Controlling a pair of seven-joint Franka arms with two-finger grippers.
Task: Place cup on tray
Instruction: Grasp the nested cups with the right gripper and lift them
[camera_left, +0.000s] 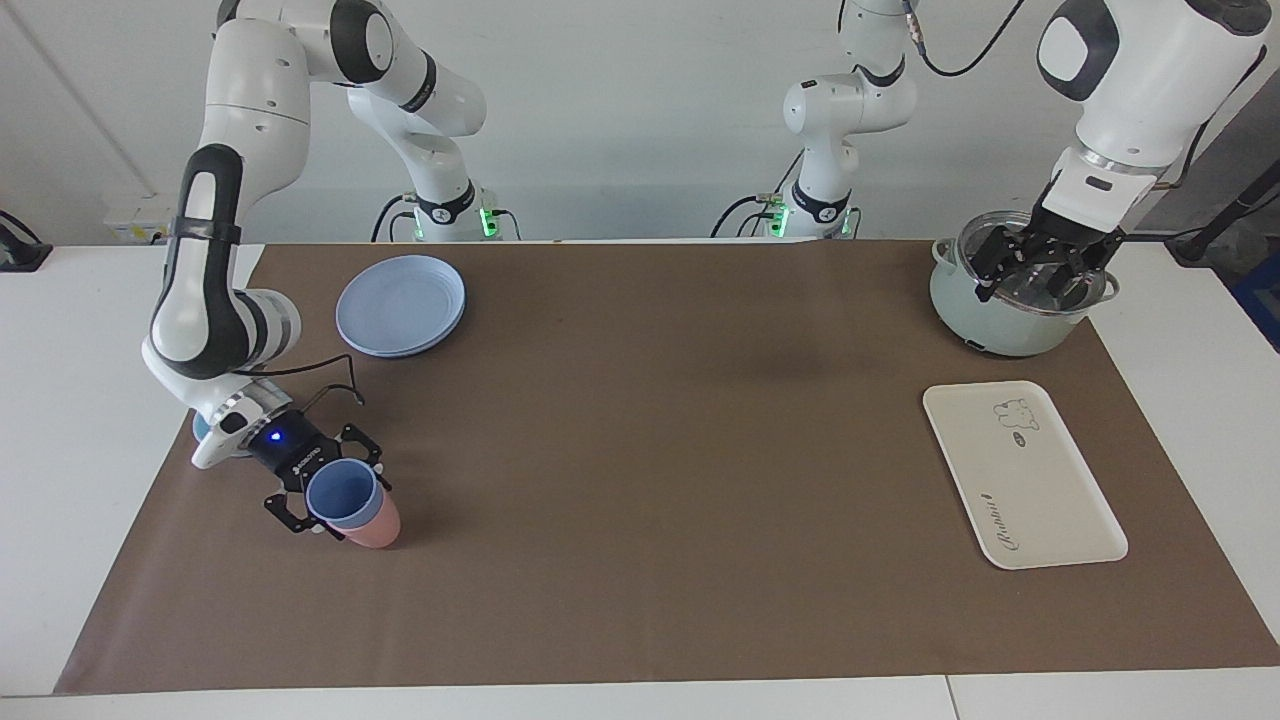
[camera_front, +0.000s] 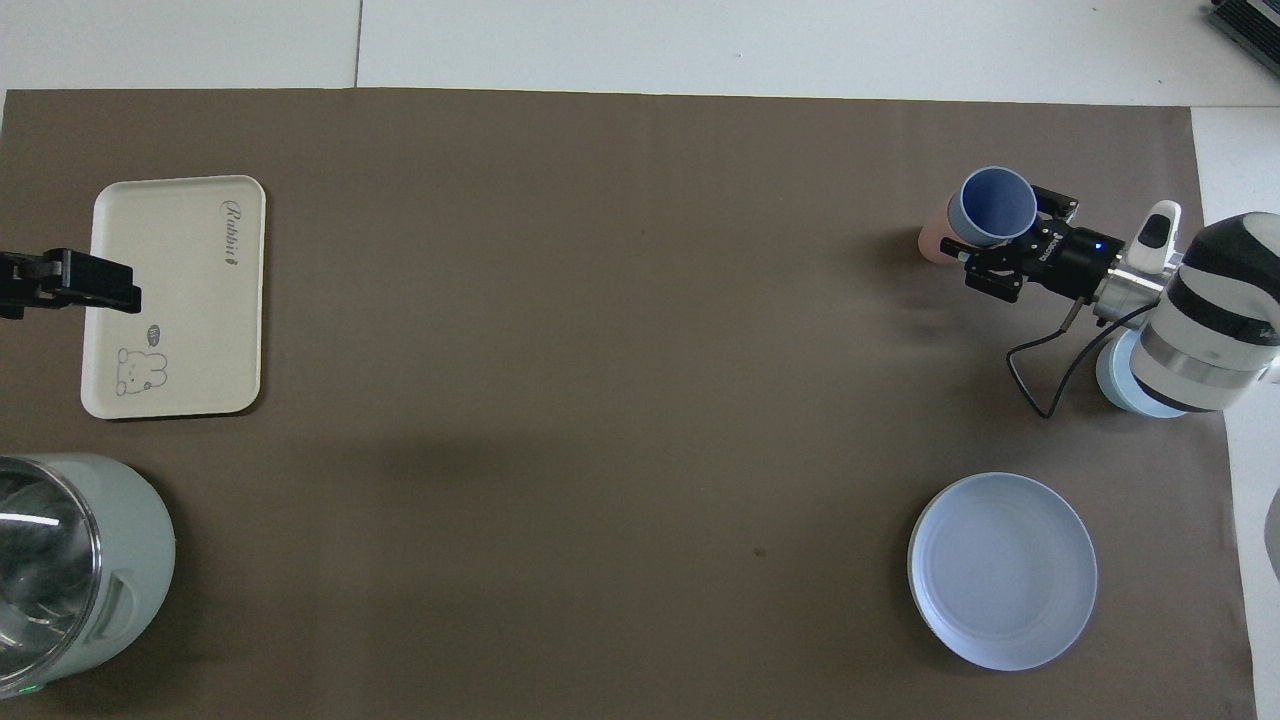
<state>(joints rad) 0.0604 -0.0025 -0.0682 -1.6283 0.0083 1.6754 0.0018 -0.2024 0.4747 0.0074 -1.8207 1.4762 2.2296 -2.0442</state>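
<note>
My right gripper (camera_left: 325, 482) is shut on the periwinkle-blue cup (camera_left: 343, 494) and holds it tilted, its mouth turned away from the robots, toward the right arm's end of the table. The cup (camera_front: 995, 205) sits against the pink cup (camera_left: 378, 525), also seen in the overhead view (camera_front: 933, 241), with its base in or just above it; I cannot tell which. The cream-white tray (camera_left: 1020, 470) lies flat at the left arm's end of the mat, and it also shows in the overhead view (camera_front: 175, 300). My left gripper (camera_left: 1040, 268) waits open over the tray; its tip (camera_front: 70, 282) shows by the tray's edge.
A pale-green pot (camera_left: 1010, 325) with a glass lid stands nearer to the robots than the tray; it also shows from above (camera_front: 70, 570). A round blue plate (camera_left: 400, 305) lies nearer to the robots than the cups. A light-blue bowl (camera_front: 1130, 385) sits under the right arm.
</note>
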